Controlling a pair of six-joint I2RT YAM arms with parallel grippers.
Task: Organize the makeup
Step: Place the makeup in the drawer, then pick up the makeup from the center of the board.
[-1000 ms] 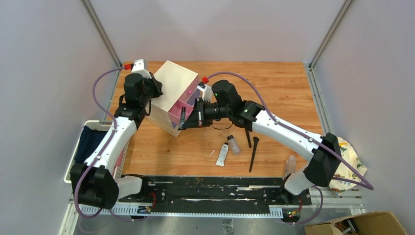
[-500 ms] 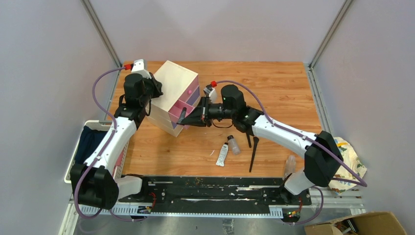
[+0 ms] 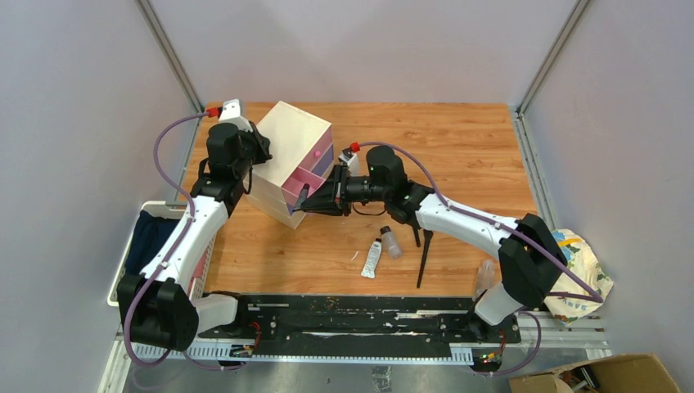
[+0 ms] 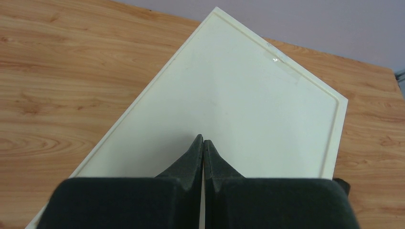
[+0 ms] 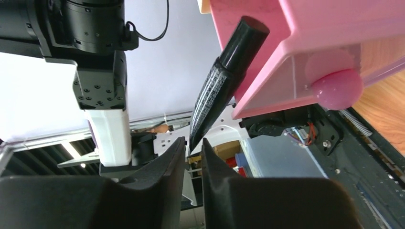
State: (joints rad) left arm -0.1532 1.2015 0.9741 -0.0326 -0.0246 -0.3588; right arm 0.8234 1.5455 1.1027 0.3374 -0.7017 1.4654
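The bench point(image 3: 475, 155) is orange-brown wood with a streaky grain. The box point(image 3: 286, 135) is cream, with one purple drawer point(image 3: 326, 160) and a pink drawer point(image 5: 296, 38) bearing a glossy pink knob point(image 5: 336, 89). The slim stick point(image 5: 217, 86) leaning in the pink drawer is black with fine white print. Towards six o'clock on the bench are a white tube point(image 3: 372, 259) with a dark cap, a clear bottle point(image 3: 391, 243) capped black, and black brushes point(image 3: 424, 260). The arms point(image 3: 188, 237) are white and black, with purple cables point(image 3: 161, 139) and red plugs point(image 3: 214, 111). The left pincer point(image 4: 203, 143) and right pincer point(image 5: 193, 143) are black. At four o'clock a cloth point(image 3: 583, 266) is pale yellow with a coloured print.
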